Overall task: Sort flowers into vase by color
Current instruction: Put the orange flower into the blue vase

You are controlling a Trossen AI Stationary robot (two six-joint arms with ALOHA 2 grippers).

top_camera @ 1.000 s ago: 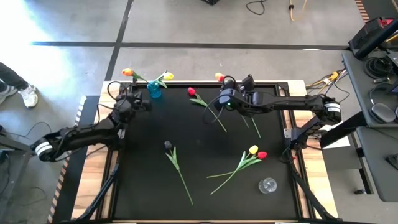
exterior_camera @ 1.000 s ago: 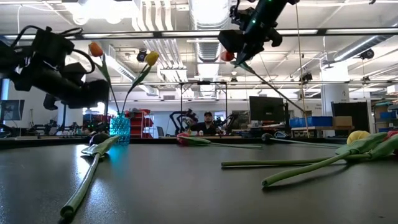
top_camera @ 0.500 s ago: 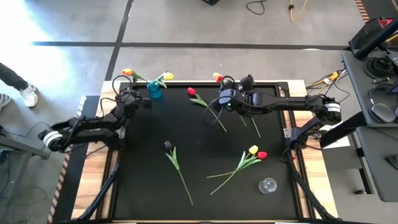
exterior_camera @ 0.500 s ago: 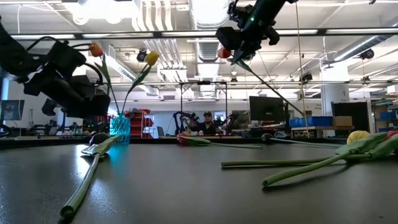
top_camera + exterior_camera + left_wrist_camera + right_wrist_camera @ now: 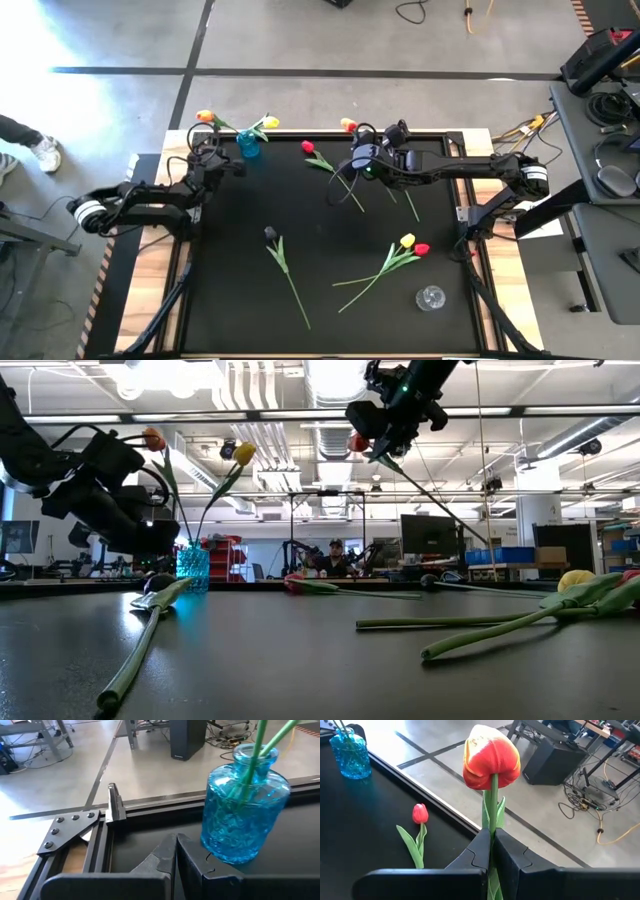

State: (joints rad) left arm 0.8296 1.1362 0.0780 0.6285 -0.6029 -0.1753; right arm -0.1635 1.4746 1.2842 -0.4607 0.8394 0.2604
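My right gripper (image 5: 356, 150) is high over the table's far middle, shut on an orange-red tulip (image 5: 491, 757) whose stem slants down to the right (image 5: 440, 500). My left gripper (image 5: 226, 163) is shut and empty, hanging just left of the blue vase (image 5: 247, 146) and seen close in the left wrist view (image 5: 176, 845). The vase (image 5: 242, 815) stands at the far left and holds an orange (image 5: 205, 116) and a yellow tulip (image 5: 270, 122). Lying flat on the mat are a red tulip (image 5: 308, 147), a dark one (image 5: 270, 233), and a yellow (image 5: 407, 240) and red pair (image 5: 421, 248). My right gripper pinches the tulip's stem just below the head (image 5: 491, 805) between its two fingers (image 5: 475, 847), which lie across the stem. The flower is lifted clear of the table, head beyond the fingers and the long stem hanging slanted below (image 5: 400, 468).
A small clear glass vase (image 5: 431, 297) stands near the table's near right corner. Stems of the lying flowers cross the mat's middle (image 5: 290, 280) and right (image 5: 365, 285). Raised frame rails (image 5: 117, 807) edge the black mat. People show in the room far behind (image 5: 333, 550).
My left arm has reached in toward the blue vase, and its gripper has sunk a little and is now right beside the vase. My right gripper has kept hold of the tulip and has hardly shifted.
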